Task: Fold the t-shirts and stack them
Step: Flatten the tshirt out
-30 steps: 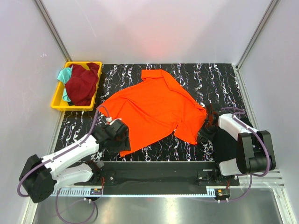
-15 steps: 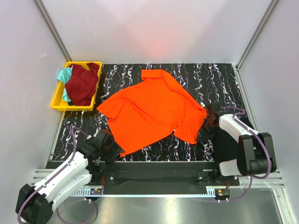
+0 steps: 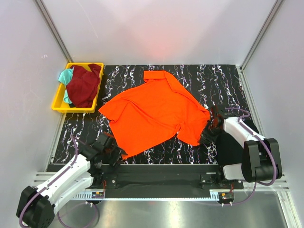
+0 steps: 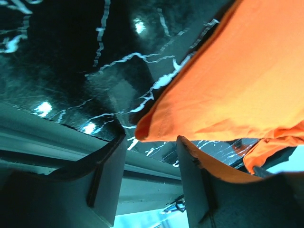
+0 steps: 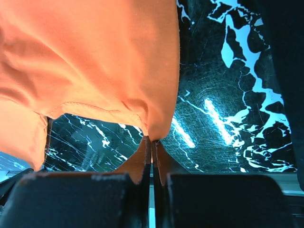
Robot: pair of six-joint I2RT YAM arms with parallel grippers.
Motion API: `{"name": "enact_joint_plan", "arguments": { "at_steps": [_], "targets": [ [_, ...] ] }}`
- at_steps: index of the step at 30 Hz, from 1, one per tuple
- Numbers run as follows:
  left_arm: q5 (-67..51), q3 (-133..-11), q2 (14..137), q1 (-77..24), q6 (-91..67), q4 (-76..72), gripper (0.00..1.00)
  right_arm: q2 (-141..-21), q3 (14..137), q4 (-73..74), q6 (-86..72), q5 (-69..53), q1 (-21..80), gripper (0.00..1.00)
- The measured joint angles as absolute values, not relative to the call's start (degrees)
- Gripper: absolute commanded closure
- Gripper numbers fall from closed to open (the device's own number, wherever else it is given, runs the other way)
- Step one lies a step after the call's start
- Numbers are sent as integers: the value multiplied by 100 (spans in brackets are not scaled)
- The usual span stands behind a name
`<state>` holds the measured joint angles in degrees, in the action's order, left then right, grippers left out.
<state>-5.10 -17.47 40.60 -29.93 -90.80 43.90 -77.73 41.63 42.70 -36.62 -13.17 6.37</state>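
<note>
The bright orange cloth t-shirt (image 3: 156,111) lies spread on the black marbled tabletop (image 3: 216,80), right hand (image 5: 152,142) pinching its right edge, left hand (image 4: 152,142) spread at the near-left corner; judging so, that corner needs pinching before folding.

We see a black table (image 3: 223,80) with white squiggly lines all over it, and it shines in spots where the light hits it. Plain pale walls stand round it: a back wall (image 3: 156,23), a left wall (image 3: 21,95) and a right wall (image 3: 285,76). A thin grey post (image 3: 54,31) leans up at one back corner and another post (image 3: 259,33) at the other, and a soft pink glow (image 3: 161,47) sits low on the back wall. A yellow bin (image 3: 74,109) sits by the far left corner of the table, and along the near edge we see a black bar (image 3: 156,173) and then a shiny grey strip (image 3: 156,211).
</note>
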Motion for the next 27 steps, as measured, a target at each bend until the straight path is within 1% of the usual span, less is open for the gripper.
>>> {"name": "enact_joint_plan", "arguments": {
  "at_steps": [8, 11, 12, 13, 15, 16, 17, 21, 24, 27],
  "targets": [
    [-401, -1747, 4060, -2993, -9373, 4484, 50, -7771, 4163, 4268, -3627, -1339, 637, 100],
    [-346, -1747, 4060, -2993, -9424, 4497, 56, -7771, 4163, 4268, -3625, -1374, 637, 100],
    [-301, -1747, 4060, -2993, -9435, 4497, 60, -7771, 4163, 4270, -3625, -1385, 637, 100],
    [-248, -1747, 4062, -2991, -9432, 4501, 68, -7771, 4163, 4268, -3625, -1406, 637, 100],
    [-123, -1743, 4062, -2980, -9413, 4534, 77, -7771, 4163, 4270, -3625, -1422, 637, 100],
    [-75, -1741, 4069, -2958, -9395, 4554, 91, -7771, 4163, 4270, -3625, -1422, 637, 100],
    [-23, -1741, 4069, -2930, -9371, 4556, 99, -7771, 4163, 4270, -3627, -1422, 637, 100],
    [172, -1793, 4121, -2770, -9083, 4554, 100, -7767, 4195, 4294, -3651, -1415, 637, 100],
    [434, -2080, 4331, -2587, -8632, 4742, 100, -7747, 4407, 4368, -3708, -1361, 637, 100],
    [843, -2939, 4674, -2491, -7935, 5050, 100, -7730, 4858, 4504, -3734, -1251, 609, 100]
  ]
}}
